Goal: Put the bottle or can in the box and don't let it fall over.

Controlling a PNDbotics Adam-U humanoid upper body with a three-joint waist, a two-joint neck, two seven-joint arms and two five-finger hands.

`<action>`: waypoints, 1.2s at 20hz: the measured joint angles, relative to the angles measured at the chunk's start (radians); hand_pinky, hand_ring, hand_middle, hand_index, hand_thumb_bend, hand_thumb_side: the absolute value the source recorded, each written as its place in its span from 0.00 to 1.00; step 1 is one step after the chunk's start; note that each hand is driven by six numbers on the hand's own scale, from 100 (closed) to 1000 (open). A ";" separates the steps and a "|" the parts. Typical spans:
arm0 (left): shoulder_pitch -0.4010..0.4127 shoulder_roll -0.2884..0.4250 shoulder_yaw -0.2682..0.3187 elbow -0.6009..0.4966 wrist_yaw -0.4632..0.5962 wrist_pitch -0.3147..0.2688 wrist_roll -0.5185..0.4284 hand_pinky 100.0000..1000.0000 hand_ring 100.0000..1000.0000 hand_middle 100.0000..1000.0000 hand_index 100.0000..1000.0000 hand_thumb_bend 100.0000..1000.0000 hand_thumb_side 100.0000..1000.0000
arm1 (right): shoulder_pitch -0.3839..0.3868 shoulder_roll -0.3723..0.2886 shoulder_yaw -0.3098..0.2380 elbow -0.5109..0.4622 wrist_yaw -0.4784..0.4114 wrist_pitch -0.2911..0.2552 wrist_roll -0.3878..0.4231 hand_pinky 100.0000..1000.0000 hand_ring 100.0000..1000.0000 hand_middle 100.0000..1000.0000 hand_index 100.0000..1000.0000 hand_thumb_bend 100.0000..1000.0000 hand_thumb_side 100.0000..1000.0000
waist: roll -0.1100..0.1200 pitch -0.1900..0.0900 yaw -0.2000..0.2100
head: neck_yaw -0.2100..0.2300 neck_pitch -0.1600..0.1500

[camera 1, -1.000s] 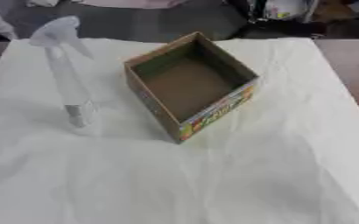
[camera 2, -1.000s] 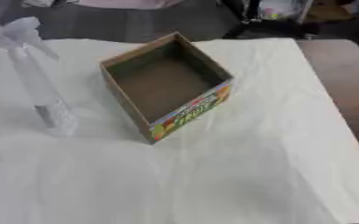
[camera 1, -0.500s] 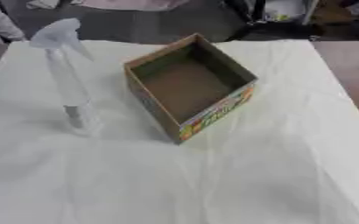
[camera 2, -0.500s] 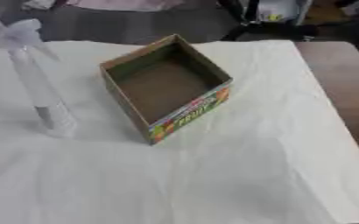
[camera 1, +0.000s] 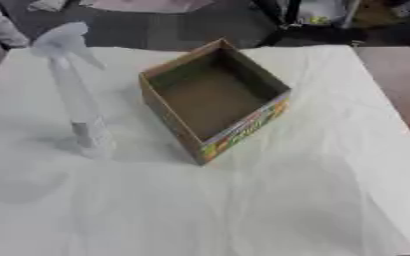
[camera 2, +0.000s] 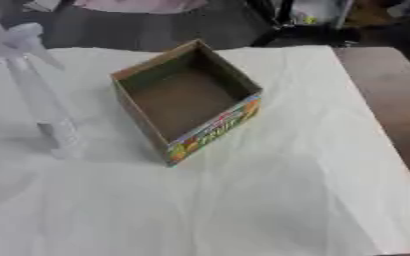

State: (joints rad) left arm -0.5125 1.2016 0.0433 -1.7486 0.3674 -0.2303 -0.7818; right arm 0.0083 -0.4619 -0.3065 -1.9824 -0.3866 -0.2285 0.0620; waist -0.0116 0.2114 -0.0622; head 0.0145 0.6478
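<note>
Nothing on the surface [camera 1: 313, 200] had shifted since a second earlier; bottle and box kept their places, and neither robot hand had entered either view, so whether their fingers were apart or together could not be told. The spray bottle [camera 1: 75, 95] stood upright on the white cloth, long axis vertical, trigger head on top, near the left side of the open cardboard box [camera 1: 213, 97] but apart from it. Sitting on the robot's left, it seemed nearer the left arm. The right eye view showed the trigger head whole, near its edge; the left eye view showed it whole too.
</note>
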 measured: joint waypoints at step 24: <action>-0.189 -0.113 -0.126 0.078 -0.094 0.060 -0.067 0.68 0.47 0.83 0.90 0.00 0.83 | -0.017 0.000 0.006 0.000 -0.012 0.016 0.015 1.00 1.00 1.00 0.93 0.00 0.33 | 0.017 0.001 -0.021 | 0.022 -0.009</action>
State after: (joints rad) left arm -0.7011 1.0884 -0.0824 -1.6705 0.2732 -0.1699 -0.8484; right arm -0.0089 -0.4619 -0.3010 -1.9824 -0.3991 -0.2120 0.0772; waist 0.0058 0.2124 -0.0831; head 0.0362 0.6387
